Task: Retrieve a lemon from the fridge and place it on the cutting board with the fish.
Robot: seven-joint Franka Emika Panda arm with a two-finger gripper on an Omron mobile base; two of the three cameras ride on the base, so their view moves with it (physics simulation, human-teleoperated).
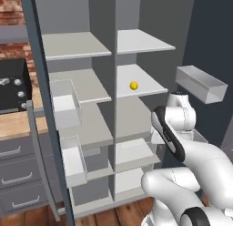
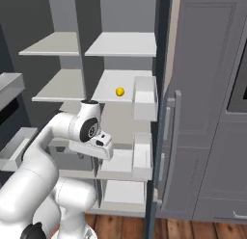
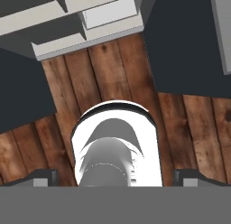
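While the fridge (image 1: 150, 20) stands with both doors swung wide, the fetching step is judged barely begun. End effector (image 3: 115, 177): fingers spread fully, nothing held, pointed down at the plank floor (image 3: 113, 69) (well below the target shelf). Lemon (image 1: 134, 85): rests alone on a right-hand middle shelf (image 1: 141, 81), apart from the arm. Next move, as judged: the base must drive closer to the fridge, the arm keeping its pose. Beyond, at left: a wooden worktop (image 1: 16, 125) over grey drawers, brick wall behind.
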